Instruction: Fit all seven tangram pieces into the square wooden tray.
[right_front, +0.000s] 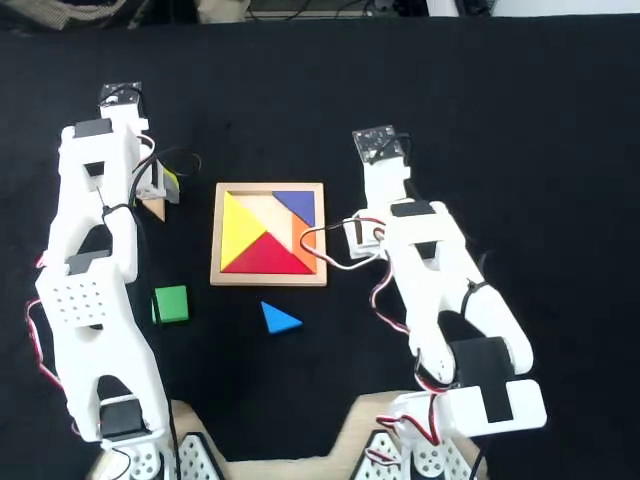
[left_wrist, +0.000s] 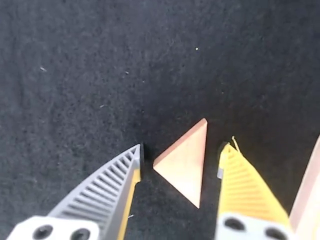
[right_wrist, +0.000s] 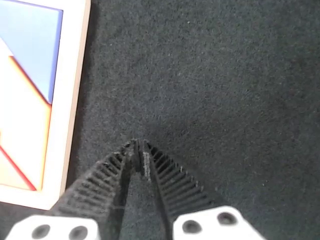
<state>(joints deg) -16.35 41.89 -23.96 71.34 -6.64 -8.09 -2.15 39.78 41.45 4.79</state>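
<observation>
Left of the tray (right_front: 268, 281), the left claw (left_wrist: 182, 149) stands open astride the tan triangle (left_wrist: 186, 162), seemingly flat on the cloth (left_wrist: 100, 60), so next it should close, lift and carry across, while the right claw (right_wrist: 138, 146) sits pinched shut.

We found the tray (right_front: 268, 280) mid-table, pieces lying in it. Left of it lay a small triangle (left_wrist: 185, 162) — between the fingers of the left gripper (left_wrist: 179, 151); before it, a square piece (right_front: 170, 304) and a second triangle (right_front: 280, 318).
</observation>
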